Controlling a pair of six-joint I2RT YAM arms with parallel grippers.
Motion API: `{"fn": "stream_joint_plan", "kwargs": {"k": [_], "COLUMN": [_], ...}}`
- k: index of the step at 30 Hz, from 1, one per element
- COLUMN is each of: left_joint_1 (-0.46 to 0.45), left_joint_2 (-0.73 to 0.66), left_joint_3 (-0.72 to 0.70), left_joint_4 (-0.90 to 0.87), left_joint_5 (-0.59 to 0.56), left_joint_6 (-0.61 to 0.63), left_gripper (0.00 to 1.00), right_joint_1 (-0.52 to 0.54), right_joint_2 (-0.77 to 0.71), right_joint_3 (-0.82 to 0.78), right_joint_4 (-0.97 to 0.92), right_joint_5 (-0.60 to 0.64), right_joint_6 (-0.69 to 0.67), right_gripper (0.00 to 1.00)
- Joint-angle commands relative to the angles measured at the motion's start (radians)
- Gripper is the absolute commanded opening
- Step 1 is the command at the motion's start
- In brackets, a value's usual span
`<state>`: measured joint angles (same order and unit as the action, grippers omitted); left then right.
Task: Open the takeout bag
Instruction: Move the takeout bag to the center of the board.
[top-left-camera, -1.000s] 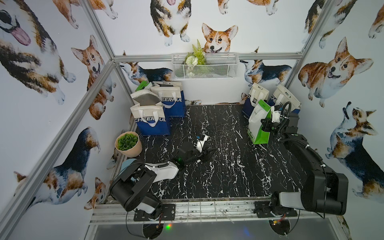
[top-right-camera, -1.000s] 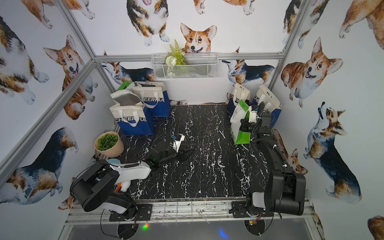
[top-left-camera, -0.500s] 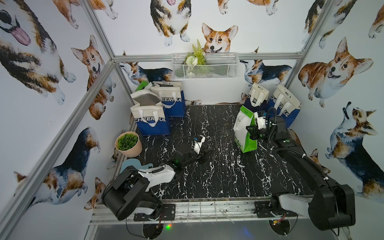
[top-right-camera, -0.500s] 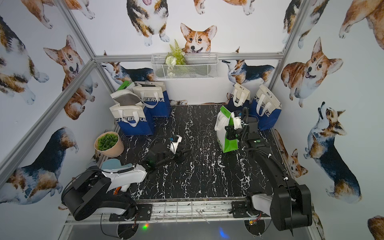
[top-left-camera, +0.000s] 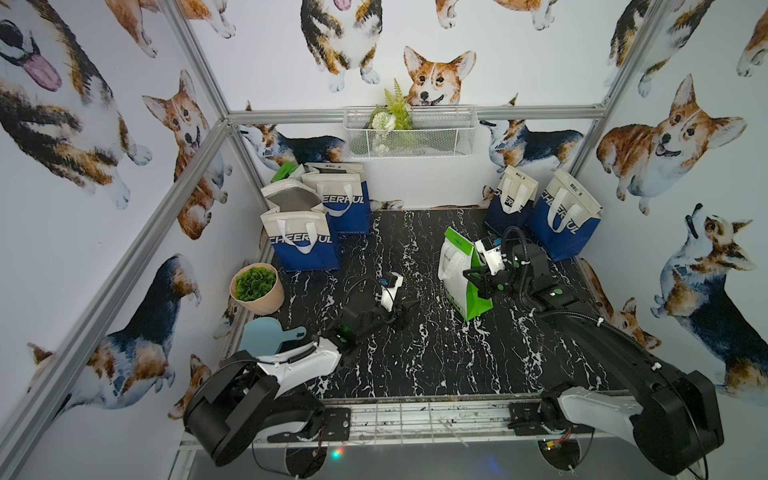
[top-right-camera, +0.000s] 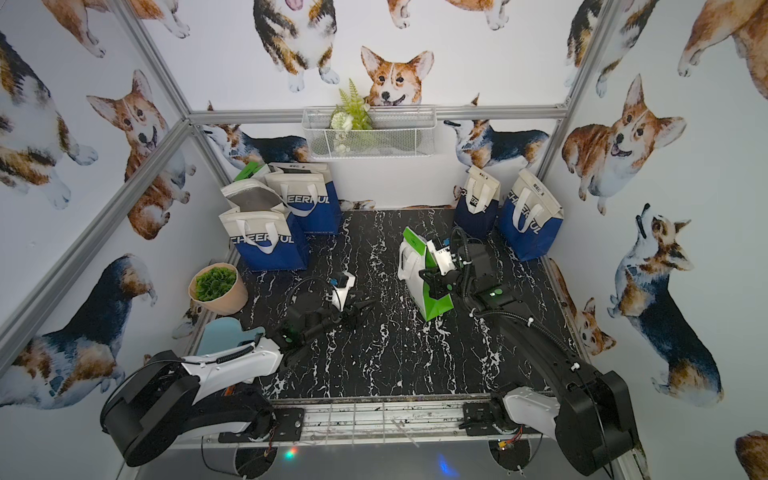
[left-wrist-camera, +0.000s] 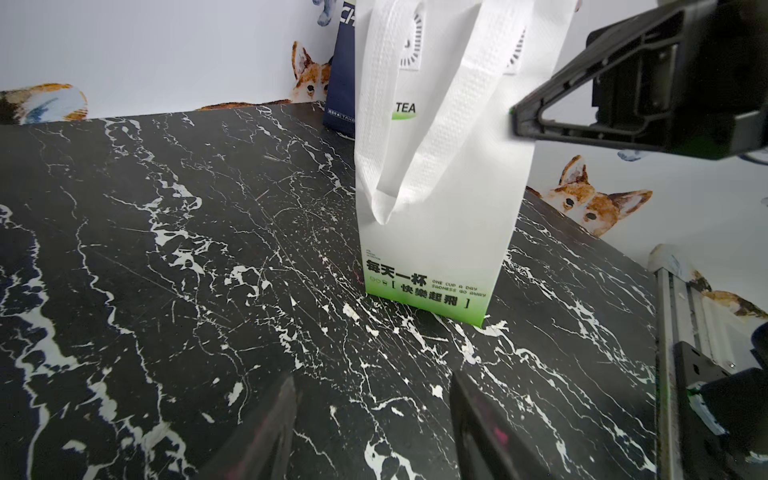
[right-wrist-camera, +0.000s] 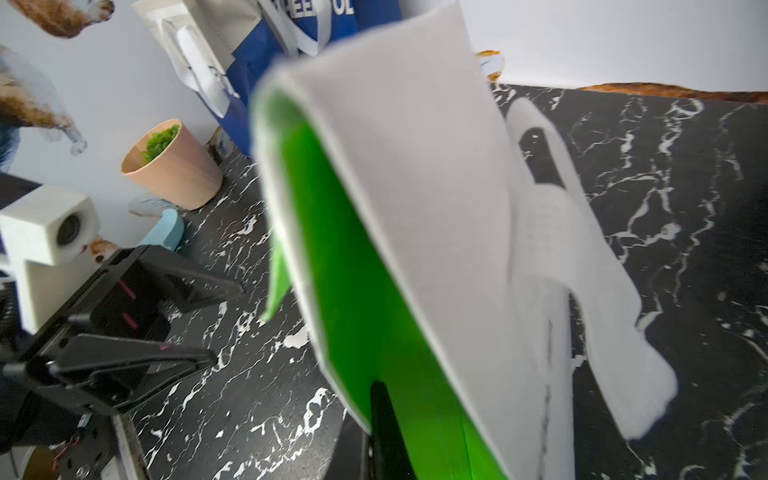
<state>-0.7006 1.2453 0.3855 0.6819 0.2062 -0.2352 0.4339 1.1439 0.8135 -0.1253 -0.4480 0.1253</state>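
The takeout bag (top-left-camera: 459, 270) (top-right-camera: 417, 270) is white with a green side and base. It stands right of the middle of the black marble table (top-left-camera: 436, 365), top flap folded over and handles hanging. My right gripper (top-left-camera: 478, 284) (top-right-camera: 432, 282) is shut on the bag's green side edge; the right wrist view shows its gripper (right-wrist-camera: 370, 419) pinching that green panel of the bag (right-wrist-camera: 415, 208). My left gripper (top-left-camera: 409, 309) (top-right-camera: 361, 309) hovers low over the table left of the bag. It is open and empty (left-wrist-camera: 372, 386), with the bag (left-wrist-camera: 440, 232) ahead of it.
Blue and cream "CHEERFUL" bags stand at the back left (top-left-camera: 305, 245) and back right (top-left-camera: 565, 220). A potted plant (top-left-camera: 257, 289) and a light blue board (top-left-camera: 266, 338) sit at the table's left edge. A wire basket (top-left-camera: 409, 133) hangs on the back wall.
The right gripper has carried the bag from the right back leftward toward the table's middle. The left gripper has shifted slightly and its jaws stand a little wider.
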Motion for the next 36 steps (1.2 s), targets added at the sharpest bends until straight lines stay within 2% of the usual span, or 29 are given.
{"fn": "stream_joint_plan", "kwargs": {"k": [1,9,15,21,25,26,28,30,36], "left_joint_1": [-0.001,-0.001,-0.001,-0.004,-0.003,-0.002,-0.003,-0.003,-0.001], "left_joint_2": [-0.015,-0.009,-0.05,0.047,0.192,0.214,0.251,0.274,0.369], "left_joint_3": [-0.008,-0.011,-0.04,-0.025,0.017,0.022,0.029,0.051,0.11], "left_joint_4": [0.033,0.06,0.1,0.207,0.337,0.367,0.415,0.407,0.426], "left_joint_5": [0.019,0.075,0.117,0.248,0.361,0.377,0.395,0.402,0.407], "left_joint_6": [0.021,0.026,0.028,0.025,0.002,-0.001,-0.006,0.007,0.024], "left_gripper": [0.62,0.62,0.63,0.72,0.73,0.73,0.73,0.73,0.72], "right_joint_1": [0.022,0.035,0.037,0.037,0.037,0.037,0.037,0.036,0.036], "right_joint_2": [-0.016,-0.12,-0.177,-0.225,-0.287,-0.296,-0.316,-0.33,-0.375], "right_joint_3": [-0.008,-0.102,-0.168,-0.204,-0.224,-0.225,-0.231,-0.235,-0.232], "right_joint_4": [0.021,0.077,0.045,-0.016,-0.047,-0.055,-0.077,-0.102,-0.166], "right_joint_5": [-0.09,-0.165,-0.122,-0.043,0.084,0.1,0.167,0.247,0.333], "right_joint_6": [-0.03,-0.012,-0.025,-0.015,-0.001,0.001,0.021,0.049,0.091], "right_gripper": [0.0,0.0,0.0,0.0,0.16,0.18,0.29,0.36,0.41]}}
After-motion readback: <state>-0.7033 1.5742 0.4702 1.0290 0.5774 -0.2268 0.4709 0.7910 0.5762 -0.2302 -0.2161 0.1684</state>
